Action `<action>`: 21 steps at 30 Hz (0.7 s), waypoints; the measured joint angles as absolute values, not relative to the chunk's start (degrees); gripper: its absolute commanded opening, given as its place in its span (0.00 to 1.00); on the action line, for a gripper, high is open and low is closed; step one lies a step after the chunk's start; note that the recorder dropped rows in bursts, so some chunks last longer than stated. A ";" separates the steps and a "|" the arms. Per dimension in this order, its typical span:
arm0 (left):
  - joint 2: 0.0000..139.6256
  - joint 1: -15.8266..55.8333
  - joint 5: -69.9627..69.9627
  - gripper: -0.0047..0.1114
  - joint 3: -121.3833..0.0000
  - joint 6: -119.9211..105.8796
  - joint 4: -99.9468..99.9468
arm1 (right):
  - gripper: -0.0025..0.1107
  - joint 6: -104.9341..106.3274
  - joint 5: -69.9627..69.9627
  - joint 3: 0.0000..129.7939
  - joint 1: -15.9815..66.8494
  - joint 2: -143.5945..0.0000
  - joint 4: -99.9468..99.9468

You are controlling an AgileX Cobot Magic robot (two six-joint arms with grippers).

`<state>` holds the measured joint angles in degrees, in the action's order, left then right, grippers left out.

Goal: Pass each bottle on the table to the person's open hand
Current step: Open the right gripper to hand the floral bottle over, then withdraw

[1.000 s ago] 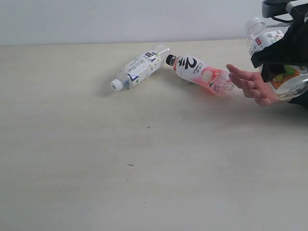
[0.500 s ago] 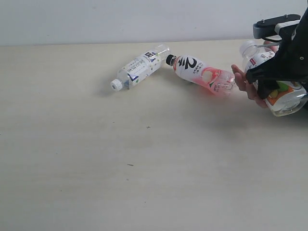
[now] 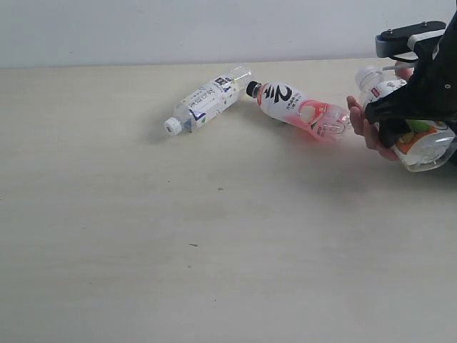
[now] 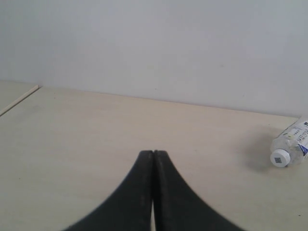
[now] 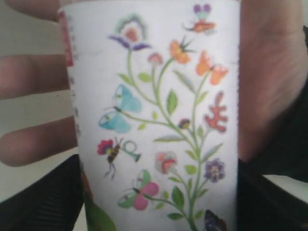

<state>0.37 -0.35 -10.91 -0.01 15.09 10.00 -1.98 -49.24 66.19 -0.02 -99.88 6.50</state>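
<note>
My right gripper is opening around the fruit-drawing bottle, which is tilted with its white cap pointing up and left. The person's open hand lies against this bottle. In the right wrist view the flowered label fills the frame, between black fingers, and the hand shows behind it. The pink-peach bottle and the slim white-and-navy bottle lie on the table. My left gripper is shut and empty, with that slim bottle off to one side. The lime-label bottle is out of view.
A pale wall runs along the table's far edge. The pink-peach bottle's base lies right beside the person's fingertips. A table edge shows in the left wrist view.
The right gripper came down and left with the fruit-drawing bottle, bringing it onto the hand. In the last half second it has barely shifted. The two lying bottles stayed put.
</note>
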 measured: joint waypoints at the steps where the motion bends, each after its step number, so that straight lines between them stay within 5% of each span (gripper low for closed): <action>1: 0.37 -0.35 -10.91 0.04 -0.01 15.09 10.00 | 0.77 -1.98 -49.24 66.19 -0.02 -99.88 6.50; 21: 0.37 -0.35 -10.91 0.04 -0.01 15.09 10.00 | 0.75 -1.87 -51.07 69.18 -0.02 -94.06 8.31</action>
